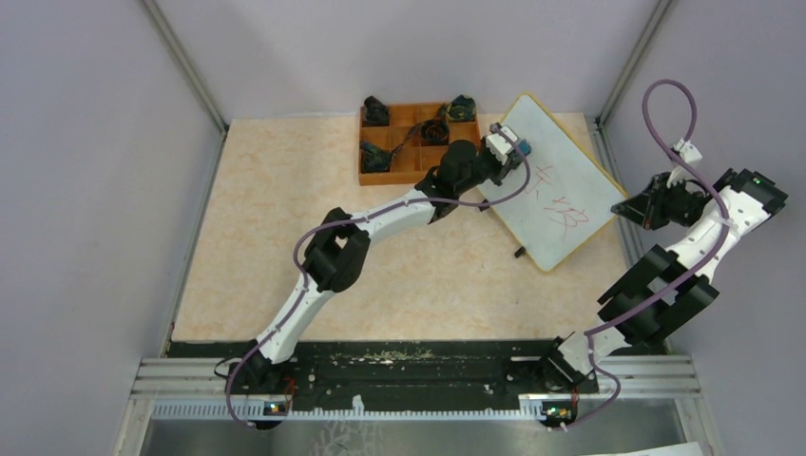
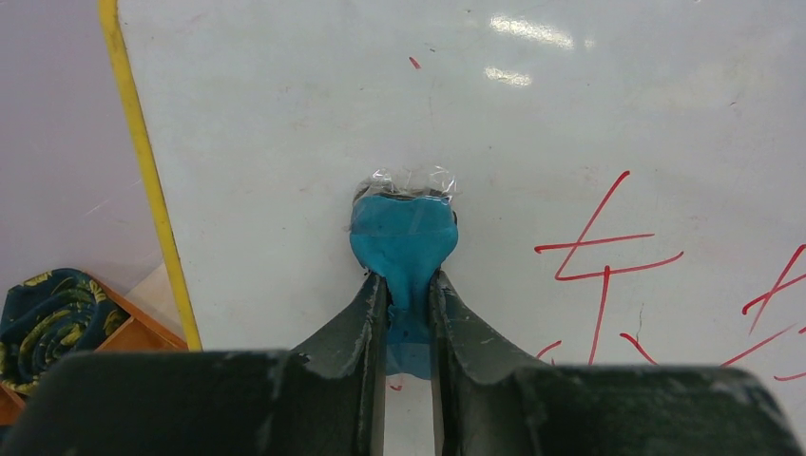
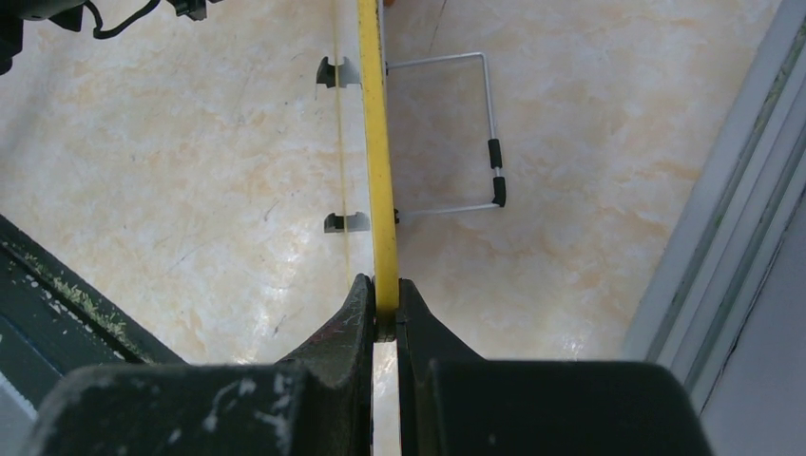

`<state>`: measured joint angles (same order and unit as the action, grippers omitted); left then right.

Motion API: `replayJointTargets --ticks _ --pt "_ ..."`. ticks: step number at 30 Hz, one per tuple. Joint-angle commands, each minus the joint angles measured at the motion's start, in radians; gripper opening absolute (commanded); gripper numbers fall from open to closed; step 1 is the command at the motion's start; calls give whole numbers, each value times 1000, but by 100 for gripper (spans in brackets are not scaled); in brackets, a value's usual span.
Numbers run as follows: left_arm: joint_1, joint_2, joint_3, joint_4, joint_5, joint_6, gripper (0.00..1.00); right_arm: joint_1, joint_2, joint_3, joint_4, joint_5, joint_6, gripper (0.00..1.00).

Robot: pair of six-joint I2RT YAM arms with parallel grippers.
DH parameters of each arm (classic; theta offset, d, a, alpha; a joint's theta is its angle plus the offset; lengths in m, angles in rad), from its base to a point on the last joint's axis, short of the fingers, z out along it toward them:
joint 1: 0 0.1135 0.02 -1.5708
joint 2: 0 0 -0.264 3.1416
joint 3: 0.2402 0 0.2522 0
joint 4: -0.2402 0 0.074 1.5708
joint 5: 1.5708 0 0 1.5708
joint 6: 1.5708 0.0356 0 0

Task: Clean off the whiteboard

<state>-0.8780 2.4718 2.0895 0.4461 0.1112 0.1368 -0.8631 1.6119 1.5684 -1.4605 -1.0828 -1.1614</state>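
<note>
The whiteboard stands tilted at the back right, white with a yellow frame and red handwriting on its lower half. My left gripper reaches its upper left corner and is shut on a blue eraser, whose head presses against the white face; red strokes lie to its right. My right gripper is shut on the board's right edge. In the right wrist view the yellow frame runs edge-on up from my right gripper, with the wire stand behind it.
An orange compartment tray holding dark rolled items sits at the back, just left of the board. The enclosure's grey walls and metal posts close in the beige table. A black rail runs along the near edge.
</note>
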Motion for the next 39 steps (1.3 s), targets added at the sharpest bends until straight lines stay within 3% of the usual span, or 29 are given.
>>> replayJointTargets --ticks 1,18,30,39 --pt "6 -19 -29 -40 -9 13 4 40 31 43 -39 164 -30 0" --pt "11 -45 -48 -52 -26 29 4 66 33 109 -40 186 22 0" --pt "-8 -50 -116 21 43 -101 3 86 14 78 -41 187 7 0" --pt "67 -39 -106 -15 -18 -91 3 85 11 70 -41 188 2 0"
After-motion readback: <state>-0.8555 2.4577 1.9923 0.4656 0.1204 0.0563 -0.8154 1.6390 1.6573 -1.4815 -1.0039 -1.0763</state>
